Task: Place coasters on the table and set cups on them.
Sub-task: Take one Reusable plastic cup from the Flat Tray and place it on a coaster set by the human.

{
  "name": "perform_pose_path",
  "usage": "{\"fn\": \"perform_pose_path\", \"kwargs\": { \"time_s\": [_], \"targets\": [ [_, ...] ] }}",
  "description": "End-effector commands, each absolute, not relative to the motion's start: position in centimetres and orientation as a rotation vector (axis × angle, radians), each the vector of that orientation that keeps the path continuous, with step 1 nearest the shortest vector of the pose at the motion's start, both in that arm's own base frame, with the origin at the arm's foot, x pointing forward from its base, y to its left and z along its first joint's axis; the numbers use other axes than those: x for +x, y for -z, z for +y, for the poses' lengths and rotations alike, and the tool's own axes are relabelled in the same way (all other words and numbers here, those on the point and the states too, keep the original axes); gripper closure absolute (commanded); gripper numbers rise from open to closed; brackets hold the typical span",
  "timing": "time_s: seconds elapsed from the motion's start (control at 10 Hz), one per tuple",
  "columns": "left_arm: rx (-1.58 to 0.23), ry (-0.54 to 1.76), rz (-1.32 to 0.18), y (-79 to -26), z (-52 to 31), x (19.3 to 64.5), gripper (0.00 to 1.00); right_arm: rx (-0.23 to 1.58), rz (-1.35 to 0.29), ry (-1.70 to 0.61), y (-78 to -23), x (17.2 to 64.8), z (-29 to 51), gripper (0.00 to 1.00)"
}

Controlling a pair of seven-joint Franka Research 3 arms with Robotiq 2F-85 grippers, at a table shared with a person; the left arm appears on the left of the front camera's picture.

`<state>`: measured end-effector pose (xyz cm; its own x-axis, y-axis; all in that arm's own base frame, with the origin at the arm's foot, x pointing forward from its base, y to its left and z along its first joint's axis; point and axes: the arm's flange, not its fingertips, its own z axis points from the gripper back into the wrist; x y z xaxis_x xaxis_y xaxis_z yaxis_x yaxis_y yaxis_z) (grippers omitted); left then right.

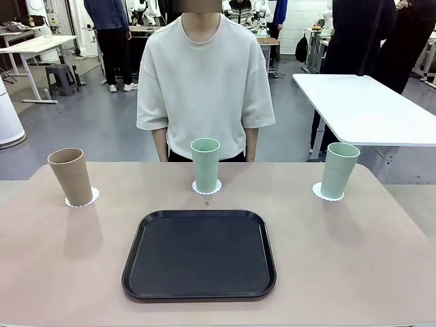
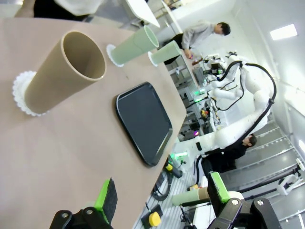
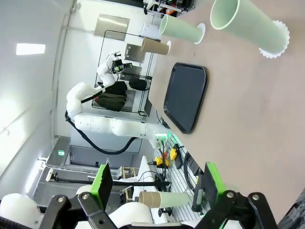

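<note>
Three cups stand upright on the beige-pink table [image 1: 354, 259], each on a lacy white coaster. The tan-brown cup [image 1: 71, 176] is at the left on its coaster [image 1: 93, 197], a mint green cup [image 1: 206, 164] in the middle on a coaster [image 1: 216, 189], another mint green cup [image 1: 338, 169] at the right on a coaster [image 1: 318, 192]. The left wrist view has the tan cup [image 2: 64, 71] closest, with my left gripper [image 2: 162, 198] open and empty above the table. In the right wrist view, the right gripper [image 3: 155, 183] is open and empty, with a mint cup [image 3: 248, 24] nearest.
A black rounded tray [image 1: 199, 254] lies bare at the table's near middle. A person in a pale T-shirt [image 1: 204, 75] stands at the far edge behind the middle cup. A white-topped table [image 1: 368, 109] stands at the back right.
</note>
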<state>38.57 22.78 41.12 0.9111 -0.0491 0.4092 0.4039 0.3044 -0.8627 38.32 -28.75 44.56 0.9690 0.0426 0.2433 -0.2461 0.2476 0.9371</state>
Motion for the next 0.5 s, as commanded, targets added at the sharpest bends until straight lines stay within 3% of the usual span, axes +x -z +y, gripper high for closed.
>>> {"fn": "perform_pose_path", "kwargs": {
  "time_s": [0.0,0.4],
  "targets": [
    [-1.229,0.312,-0.332,-41.3,23.0,38.5,0.0,1.351,-0.23,-0.241,-44.2,38.8,-29.4,0.0],
    [-1.229,0.312,-0.332,-41.3,23.0,38.5,0.0,1.317,-0.2,-0.209,-44.4,38.3,-29.1,0.0]
  ]
}}
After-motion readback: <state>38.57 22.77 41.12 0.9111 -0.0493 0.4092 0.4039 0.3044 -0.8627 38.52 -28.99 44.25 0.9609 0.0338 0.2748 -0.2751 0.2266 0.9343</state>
